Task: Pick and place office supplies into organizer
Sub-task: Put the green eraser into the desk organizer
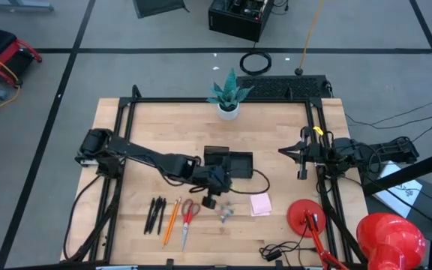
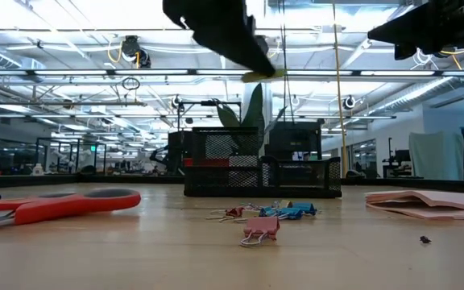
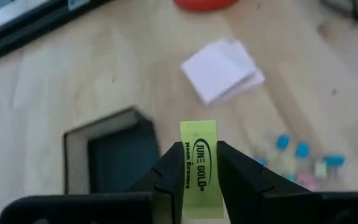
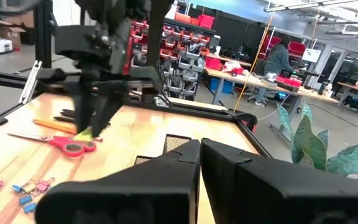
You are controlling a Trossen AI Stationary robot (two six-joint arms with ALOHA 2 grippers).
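Note:
My left gripper [image 3: 199, 163] is shut on a small yellow eraser [image 3: 198, 134] and hangs above the table just near of the black mesh organizer [image 1: 229, 162], whose corner [image 3: 107, 155] shows below it. In the low view the eraser [image 2: 260, 75] sits high above the wood. Black pens [image 1: 154, 215], two orange pencils [image 1: 172, 221], red-handled scissors [image 1: 188, 217], small clips [image 1: 226, 212] and the pink sticky-note pad [image 1: 260, 203] lie flat on the table. My right gripper [image 4: 200, 155] is shut and waits over the table's right side [image 1: 302, 154]. My left gripper pinches the yellow eraser between its two fingers on the long side faces, near its lower half [image 3: 199, 180]. The fingers [image 3: 173, 168] come from above, slanting down, and lie along its length. The eraser is lifted clear, its free end [image 3: 198, 127] sticking out past the fingertips.
A white plant pot [image 1: 229, 105] stands at the far edge. A red lamp [image 1: 388, 236] with its round base [image 1: 304, 217] and a cable [image 1: 276, 251] occupy the near right corner. Black frame rails [image 1: 201, 100] border the table.

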